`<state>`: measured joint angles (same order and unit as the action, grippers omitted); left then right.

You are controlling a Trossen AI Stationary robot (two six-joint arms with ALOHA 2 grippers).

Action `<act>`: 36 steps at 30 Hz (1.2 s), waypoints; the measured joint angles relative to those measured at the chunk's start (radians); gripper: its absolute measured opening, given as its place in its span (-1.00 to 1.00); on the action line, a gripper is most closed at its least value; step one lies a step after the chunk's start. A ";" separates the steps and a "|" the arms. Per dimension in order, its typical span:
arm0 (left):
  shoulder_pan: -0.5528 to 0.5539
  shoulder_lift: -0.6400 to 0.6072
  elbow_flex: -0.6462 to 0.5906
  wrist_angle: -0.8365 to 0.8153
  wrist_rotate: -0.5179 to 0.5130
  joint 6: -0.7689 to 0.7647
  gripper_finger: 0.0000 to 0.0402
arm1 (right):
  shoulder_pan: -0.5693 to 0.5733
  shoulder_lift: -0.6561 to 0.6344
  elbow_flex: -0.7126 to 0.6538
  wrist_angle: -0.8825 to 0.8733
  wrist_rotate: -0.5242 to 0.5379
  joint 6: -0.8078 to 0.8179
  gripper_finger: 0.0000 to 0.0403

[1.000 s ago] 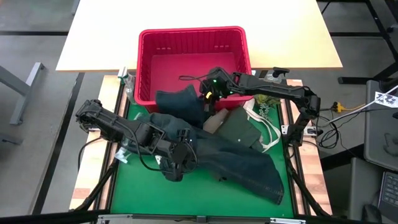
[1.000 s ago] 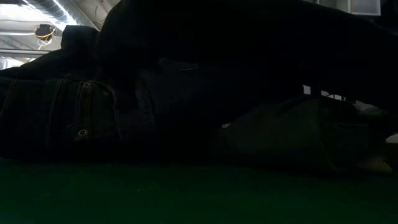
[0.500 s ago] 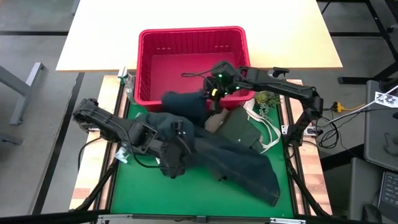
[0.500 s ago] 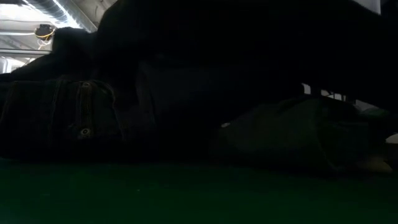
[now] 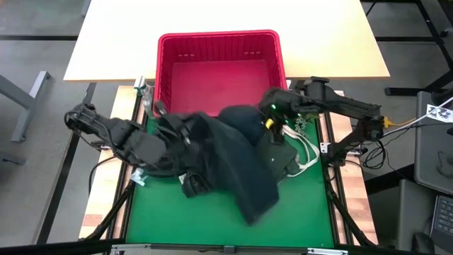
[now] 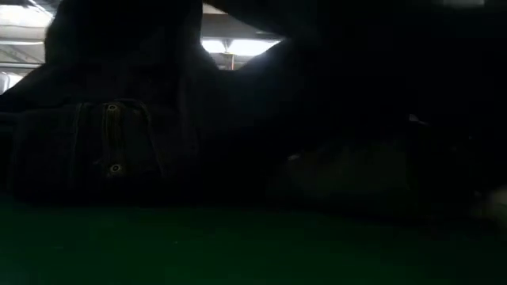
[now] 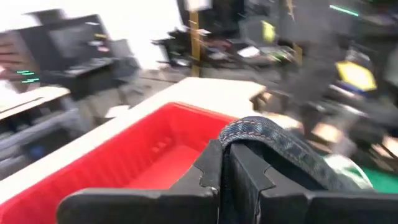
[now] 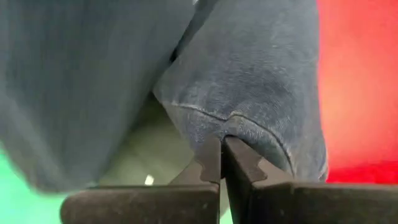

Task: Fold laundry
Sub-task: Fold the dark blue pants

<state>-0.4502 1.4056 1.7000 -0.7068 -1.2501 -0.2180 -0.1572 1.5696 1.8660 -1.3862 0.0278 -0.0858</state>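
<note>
While the high view is showing the whole layout, the dark blue denim jeans [image 5: 237,159] are lying draped in a bunched heap across the middle of the green mat [image 5: 184,219], reaching from just below the red basket [image 5: 219,64] toward the mat's near edge. The left tool [image 5: 185,134] is sitting at the jeans' left side by the basket's near-left corner; the right tool [image 5: 267,122] is sitting at the jeans' upper right, just beside the basket's near-right corner. An olive-green garment [image 5: 282,157] is peeking out at the right edge under the denim, with white straps [image 5: 306,152] trailing beside it.

Only the wrist views are showing the grips: the left tool [image 7: 225,180] is closed tight on a stitched denim edge, basket interior beyond it; the right tool [image 8: 222,163] is pinched together on a denim fold, red basket wall off to one side.

Low view is nearly all dark, showing only a jeans seam with rivets [image 6: 115,138] lying on the mat, which no other view is showing.

Open room: the near mat strip and its left near corner are lying bare; the basket floor is showing red.
</note>
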 joint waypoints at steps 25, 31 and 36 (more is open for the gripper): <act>0.663 0.015 0.000 0.263 0.457 0.176 -0.88 | 0.507 -0.024 0.000 -0.156 -0.291 0.262 -0.99; 0.789 0.083 0.000 0.299 0.460 0.180 -0.88 | 0.532 -0.023 0.000 -0.143 -0.291 0.261 -0.99; 0.876 0.154 0.000 0.297 0.460 0.207 -0.83 | 0.531 -0.023 0.000 -0.138 -0.283 0.261 -0.99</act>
<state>0.4263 1.5599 1.7000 -0.4099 -0.7906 -0.0106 0.3737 1.5463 1.8656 -1.5238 -0.2548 0.1753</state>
